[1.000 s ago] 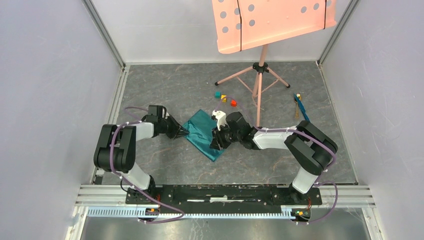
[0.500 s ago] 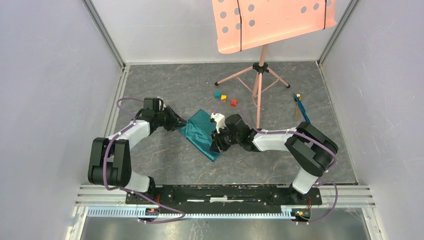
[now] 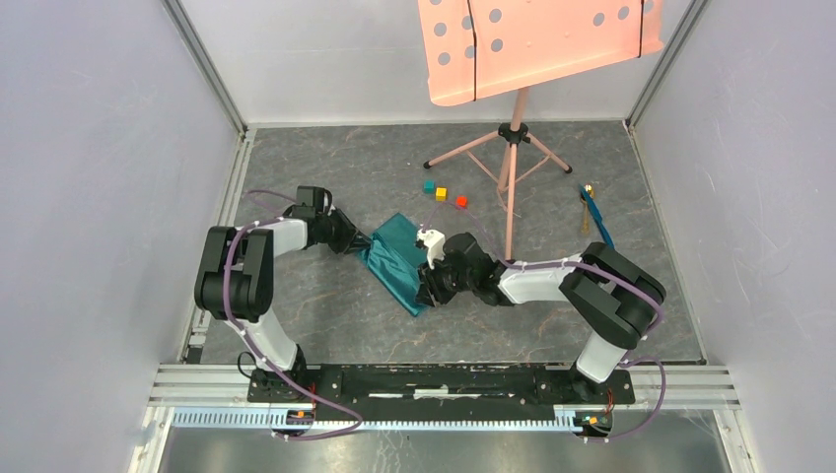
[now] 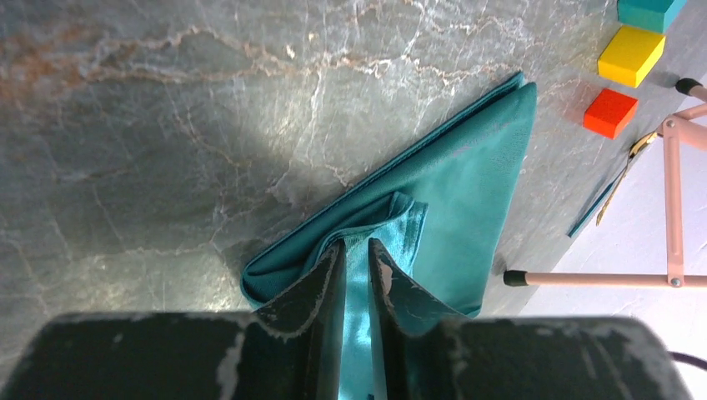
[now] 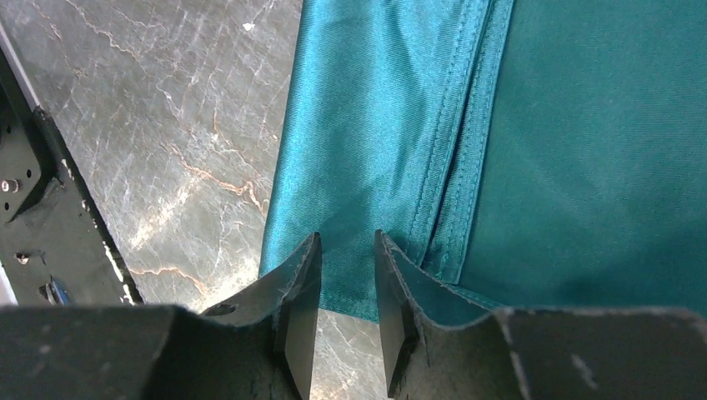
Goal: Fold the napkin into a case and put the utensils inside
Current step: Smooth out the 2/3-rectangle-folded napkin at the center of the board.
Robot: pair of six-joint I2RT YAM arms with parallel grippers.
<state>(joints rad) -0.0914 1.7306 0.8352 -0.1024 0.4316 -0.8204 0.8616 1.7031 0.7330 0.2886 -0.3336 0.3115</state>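
Observation:
The teal-green napkin (image 3: 397, 258) lies folded into a slanted strip on the grey marbled floor, with a stitched hem running along it (image 5: 467, 133). At the napkin's left corner (image 4: 475, 167) my left gripper (image 3: 363, 243) is shut on a bunched fold, and cloth fills the narrow gap between its tips (image 4: 357, 243). My right gripper (image 3: 426, 288) stands open at the near right end, its fingertips (image 5: 346, 235) astride the cloth's edge with bare floor behind them. The utensils (image 3: 593, 212) lie together far right; the thin blue one (image 4: 594, 215) shows in the left wrist view.
Teal (image 3: 430, 185), yellow (image 3: 441, 193) and red (image 3: 460, 201) cubes sit just beyond the napkin. A pink music stand (image 3: 510, 177) spreads its tripod legs behind the right arm; one leg (image 4: 600, 277) lies close to the cloth. Grey walls close in both sides.
My left arm has swung its elbow in and its gripper has shifted along the napkin's left corner. The cloth now lies narrower. My right gripper has edged slightly nearer.

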